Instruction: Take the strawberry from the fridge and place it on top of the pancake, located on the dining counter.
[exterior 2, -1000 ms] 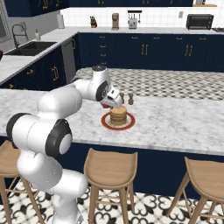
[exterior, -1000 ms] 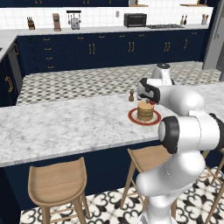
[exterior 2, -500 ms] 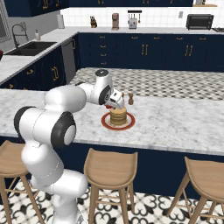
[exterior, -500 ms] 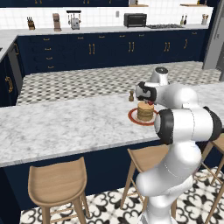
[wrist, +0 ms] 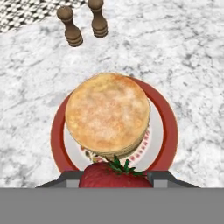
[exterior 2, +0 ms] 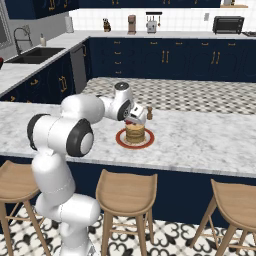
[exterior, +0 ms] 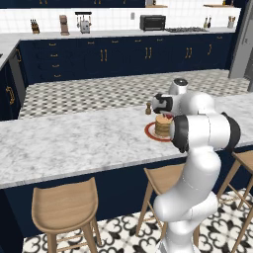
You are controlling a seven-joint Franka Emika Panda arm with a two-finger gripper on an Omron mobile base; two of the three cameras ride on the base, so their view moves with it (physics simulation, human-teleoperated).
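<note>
Illumination is even and diffuse, with no identifiable source. Shadows under the stools (exterior: pixel 64 205) are faint. The dining counter (exterior 2: pixel 200 142) shows no glare. Rendering is somewhat soft, with slight blur in fine detail but no distortion.

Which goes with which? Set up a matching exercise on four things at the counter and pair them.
Things:
1. strawberry
2. pancake
3. plate
4. shakers

States:
A. red rim, flat on the marble counter
B. held in the gripper
C. two, upright, beyond the plate
D. golden stack, nothing on top

Pairs: 1-B, 2-D, 3-A, 4-C
</note>
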